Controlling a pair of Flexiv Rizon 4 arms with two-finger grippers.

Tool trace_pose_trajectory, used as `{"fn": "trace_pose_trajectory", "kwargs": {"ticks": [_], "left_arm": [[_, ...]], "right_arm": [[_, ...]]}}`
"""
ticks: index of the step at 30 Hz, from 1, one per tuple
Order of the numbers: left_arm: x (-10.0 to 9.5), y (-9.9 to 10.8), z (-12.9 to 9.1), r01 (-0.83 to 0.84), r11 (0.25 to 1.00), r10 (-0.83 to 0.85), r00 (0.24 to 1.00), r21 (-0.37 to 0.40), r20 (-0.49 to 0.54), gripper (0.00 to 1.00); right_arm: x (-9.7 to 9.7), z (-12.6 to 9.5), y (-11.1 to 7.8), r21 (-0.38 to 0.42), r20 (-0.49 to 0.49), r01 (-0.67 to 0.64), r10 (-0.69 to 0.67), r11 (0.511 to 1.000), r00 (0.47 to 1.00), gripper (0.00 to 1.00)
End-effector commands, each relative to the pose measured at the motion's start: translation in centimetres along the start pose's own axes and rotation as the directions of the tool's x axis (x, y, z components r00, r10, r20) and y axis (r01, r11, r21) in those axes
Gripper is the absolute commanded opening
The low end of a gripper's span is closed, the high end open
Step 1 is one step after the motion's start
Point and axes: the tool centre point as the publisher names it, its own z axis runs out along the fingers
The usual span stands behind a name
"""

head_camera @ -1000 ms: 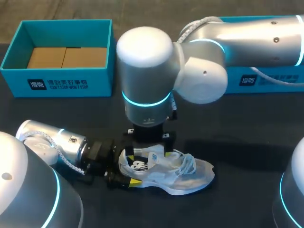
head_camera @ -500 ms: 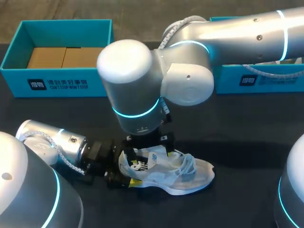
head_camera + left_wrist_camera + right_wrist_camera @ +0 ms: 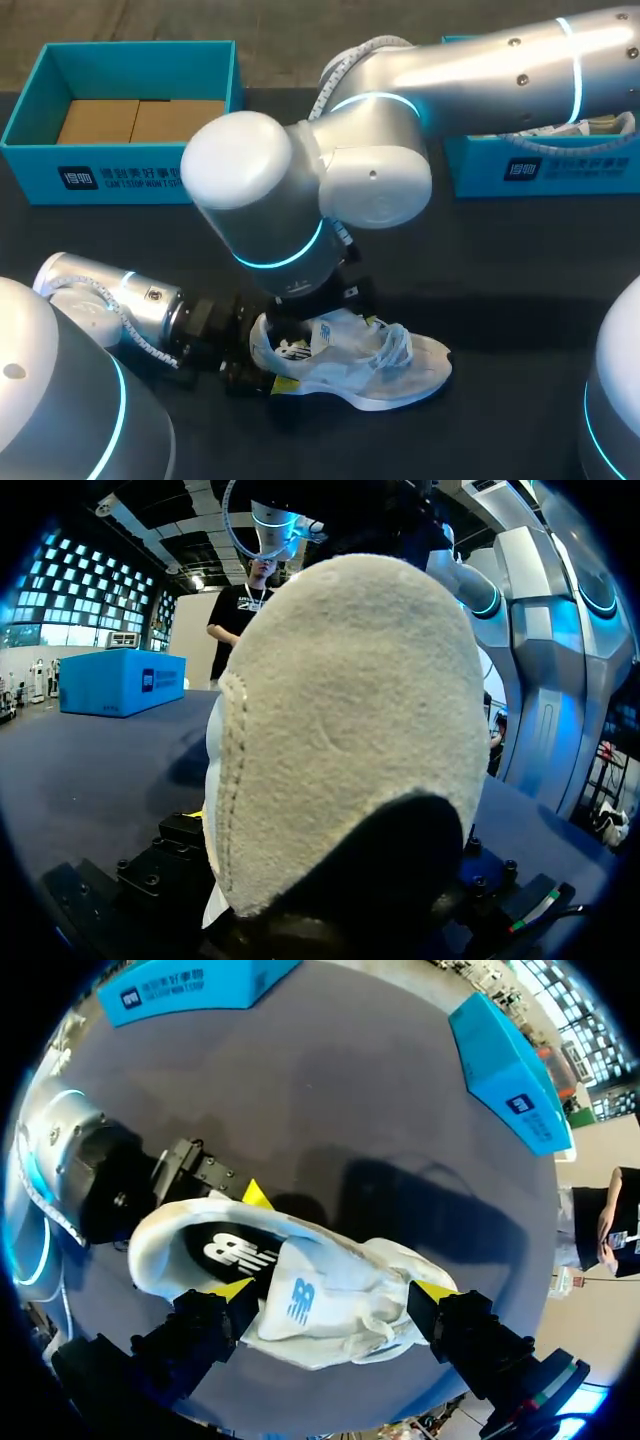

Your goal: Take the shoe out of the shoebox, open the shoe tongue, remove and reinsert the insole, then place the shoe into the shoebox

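A white sneaker (image 3: 385, 368) stands upright on the dark table, toe pointing right. My left gripper (image 3: 272, 352) comes in low from the left and is shut on its heel, a finger on each side. In the left wrist view the suede heel (image 3: 340, 720) fills the space between the fingers. One yellow fingertip (image 3: 257, 1196) of the left gripper is low beside the heel, by the sole. My right gripper (image 3: 335, 1290) hangs open just above the sneaker (image 3: 330, 1280), one tip over the insole, the other by the laces. Seen from above, my right gripper (image 3: 315, 303) is mostly hidden under its wrist.
An open teal shoebox (image 3: 120, 180) with brown card inside sits at the back left. A second teal box (image 3: 530, 165) stands at the back right, partly behind my right arm. Bare dark table lies right of the sneaker and along the front.
My right arm has swung left and tilted lower over the sneaker. The sneaker and my left arm have stayed where they were.
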Motion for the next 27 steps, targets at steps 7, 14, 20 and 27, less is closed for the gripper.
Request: {"fn": "trace_pose_trajectory", "kwargs": {"ticks": [7, 14, 20, 27], "left_arm": [[0.1, 0.3, -0.1, 0.001, 1.0, -0.001, 1.0, -0.002, 0.002, 0.0], [0.1, 0.3, -0.1, 0.001, 1.0, -0.001, 1.0, -0.002, 0.002, 0.0], [0.1, 0.3, -0.1, 0.001, 1.0, -0.001, 1.0, -0.002, 0.002, 0.0], [0.1, 0.3, -0.1, 0.001, 1.0, -0.001, 1.0, -0.002, 0.002, 0.0]], "right_arm": [[-0.2, 0.8, -1.0, -0.036, 0.026, -0.716, 0.717, 0.697, 0.697, 1.0], [-1.1, 0.6, -1.8, -0.047, -0.009, -0.783, 0.783, 0.621, 0.622, 1.0], [-1.8, 0.9, -1.9, -0.019, -0.052, -0.85, 0.849, 0.526, 0.526, 1.0], [-2.2, 1.1, -1.6, 0.02, -0.057, -0.886, 0.885, 0.464, 0.462, 0.97]]}}
